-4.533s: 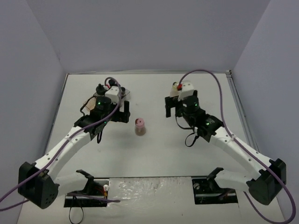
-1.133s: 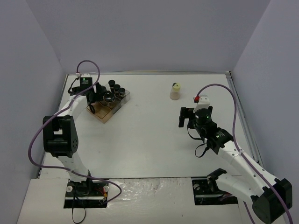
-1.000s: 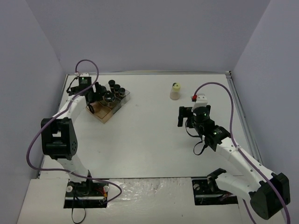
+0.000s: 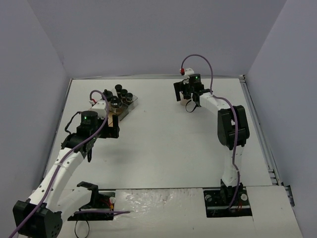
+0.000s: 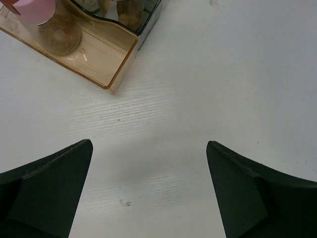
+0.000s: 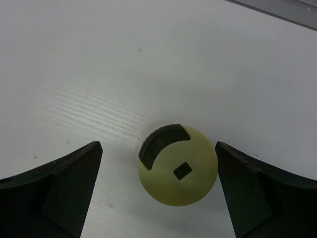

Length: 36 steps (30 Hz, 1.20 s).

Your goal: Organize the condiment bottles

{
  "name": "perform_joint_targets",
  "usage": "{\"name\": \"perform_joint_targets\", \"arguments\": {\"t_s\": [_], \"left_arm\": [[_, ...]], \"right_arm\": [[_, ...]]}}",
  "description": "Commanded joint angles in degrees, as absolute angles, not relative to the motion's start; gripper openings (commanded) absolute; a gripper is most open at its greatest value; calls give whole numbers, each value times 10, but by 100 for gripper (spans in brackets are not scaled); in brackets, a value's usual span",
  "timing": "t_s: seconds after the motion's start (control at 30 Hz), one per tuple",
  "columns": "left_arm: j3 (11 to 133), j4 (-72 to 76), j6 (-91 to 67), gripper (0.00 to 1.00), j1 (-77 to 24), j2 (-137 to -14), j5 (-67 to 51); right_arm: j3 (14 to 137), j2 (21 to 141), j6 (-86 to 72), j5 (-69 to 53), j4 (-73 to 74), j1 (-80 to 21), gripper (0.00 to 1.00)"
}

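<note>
Most of the sorting appears to be done. Several black-capped bottles (image 4: 122,94) are seen standing together in the stepped tray (image 5: 124,59) at the far left of the table (image 4: 158,148), though their exact number cannot be made out from above. A pink-capped bottle (image 5: 34,7) is seen on the tray's lower amber step, near its corner. One bottle is found outside the tray: the yellow-capped bottle (image 6: 178,171) stands upright on the bare table at the far side, right of the middle and well apart from the tray. The right gripper (image 6: 158,146) is held directly over it, its jaws spread wide to either side of the cap. A clear gap is visible only on the left side, so nothing is gripped yet. The left gripper (image 5: 149,146) is held just in front of the tray's near corner, with its jaws wide apart and only bare table between them; nothing is carried. The step in hand is judged to be the pick-up of this last loose bottle. What is left is for the jaws to be lowered and closed on it, for the bottle to be carried across the table, and for it to be set down in a free place in the tray. The cap is round, so a squeeze low on the body would probably be the safer hold.
</note>
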<state>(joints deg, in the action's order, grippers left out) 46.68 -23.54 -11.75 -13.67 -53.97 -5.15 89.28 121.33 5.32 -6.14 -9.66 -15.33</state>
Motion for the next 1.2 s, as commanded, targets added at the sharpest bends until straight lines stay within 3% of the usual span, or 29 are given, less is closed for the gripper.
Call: {"name": "perform_joint_targets", "arguments": {"t_s": [0.0,0.07,0.17,0.27,0.4,0.67,0.93,1.0,1.17], "left_arm": [[500,-201,-106,97,-136,-544,-34],[500,-202,-107,97,-135,-545,-30],[500,-201,-108,97,-135,-549,-28],[501,-200,-109,97,-135,-553,-31],[501,-199,-109,97,-135,-555,-33],[504,-196,-113,97,-131,-560,-37],[500,-190,-116,97,-126,-558,-49],[497,-187,-117,97,-126,-556,-55],[492,-171,-126,97,-126,-553,-83]], "right_arm": [[925,1210,90,-86,-130,-147,87],[921,1213,93,-94,-132,-146,76],[902,1210,94,-118,-137,-147,41],[869,1178,97,-136,-141,-162,23],[789,1112,100,-138,-157,-211,17],[650,1022,80,-124,-198,-364,17],[605,1035,77,-118,-245,-461,23],[601,1036,80,-117,-246,-468,36],[595,991,83,-114,-229,-474,81]]}}
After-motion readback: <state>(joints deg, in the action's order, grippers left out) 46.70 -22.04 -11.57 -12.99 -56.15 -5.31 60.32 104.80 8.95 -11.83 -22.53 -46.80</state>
